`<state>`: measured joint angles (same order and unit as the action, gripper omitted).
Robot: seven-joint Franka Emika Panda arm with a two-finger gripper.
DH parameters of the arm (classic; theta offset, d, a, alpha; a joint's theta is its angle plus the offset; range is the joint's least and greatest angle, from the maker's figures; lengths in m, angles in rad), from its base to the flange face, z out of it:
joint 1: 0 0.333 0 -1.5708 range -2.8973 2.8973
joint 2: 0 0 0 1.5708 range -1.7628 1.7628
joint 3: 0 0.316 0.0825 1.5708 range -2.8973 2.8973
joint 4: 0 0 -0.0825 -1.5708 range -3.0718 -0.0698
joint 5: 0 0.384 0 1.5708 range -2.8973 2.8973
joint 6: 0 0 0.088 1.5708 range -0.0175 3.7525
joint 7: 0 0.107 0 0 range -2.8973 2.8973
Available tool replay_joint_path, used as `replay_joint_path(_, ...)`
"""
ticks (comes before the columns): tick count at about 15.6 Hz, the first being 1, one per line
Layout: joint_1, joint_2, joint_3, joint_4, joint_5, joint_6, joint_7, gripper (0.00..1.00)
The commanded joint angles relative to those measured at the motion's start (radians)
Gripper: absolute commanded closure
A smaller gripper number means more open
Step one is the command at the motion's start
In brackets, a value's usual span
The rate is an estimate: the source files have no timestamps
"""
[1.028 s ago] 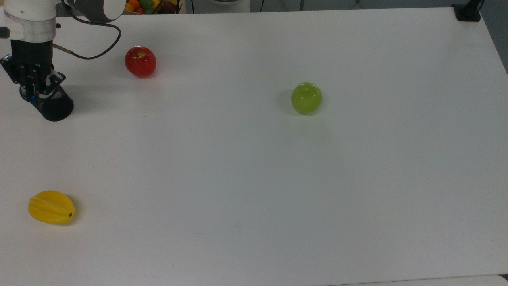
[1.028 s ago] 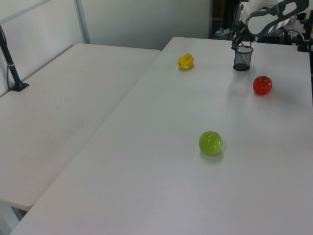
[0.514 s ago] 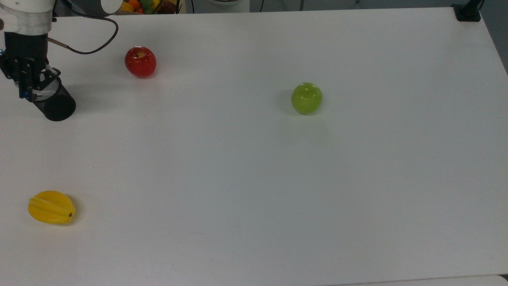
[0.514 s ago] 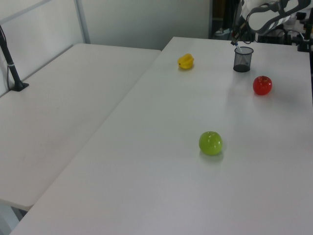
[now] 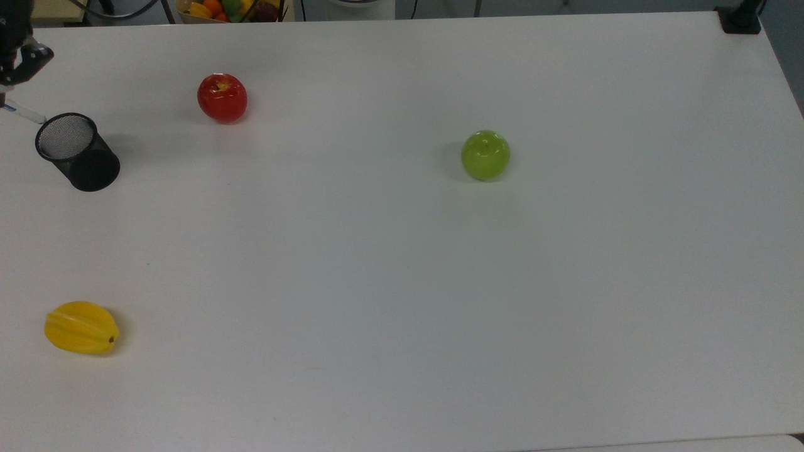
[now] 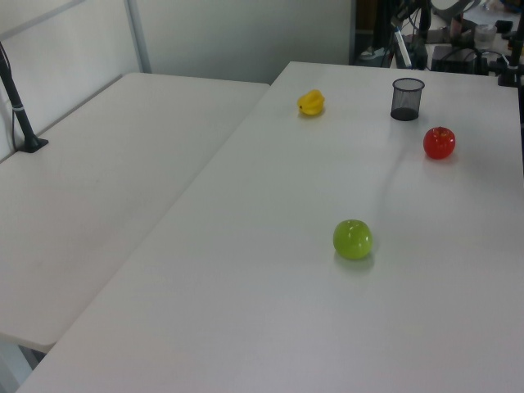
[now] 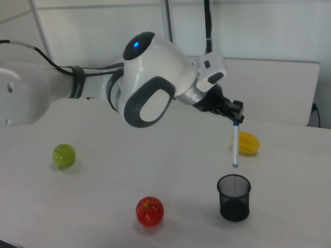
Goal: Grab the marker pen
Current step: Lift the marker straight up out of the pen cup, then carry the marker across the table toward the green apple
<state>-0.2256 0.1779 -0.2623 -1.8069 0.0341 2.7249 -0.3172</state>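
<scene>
Pen's pretty much out of the cup

My gripper (image 7: 236,117) is clamped on the slim white blue-tipped marker pen (image 7: 235,143), hanging upright above the black mesh cup (image 7: 234,197) at lower right of the right view; just needs carrying off.

marker pen (image 5: 24,113) — cut off, top view

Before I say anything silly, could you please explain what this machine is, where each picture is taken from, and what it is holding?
It is a single robot arm with a two-finger hand at its tip. Three fixed cameras watch one white table: the top view looks down on it, while the left view and right view look across it from the sides. On the table sit a red apple, a green apple, a yellow fruit and a black mesh cup. In the right view the hand grips a white marker pen by its top, hanging upright just above the cup.
</scene>
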Motion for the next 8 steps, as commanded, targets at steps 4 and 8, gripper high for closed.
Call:
replay_joint_path(4,0.081,-0.095,0.052,0.012,0.102,-0.049,0.107,0.98)
replay_joint_path(8,0.083,-0.092,0.17,0.035,0.102,-0.187,0.173,0.98)
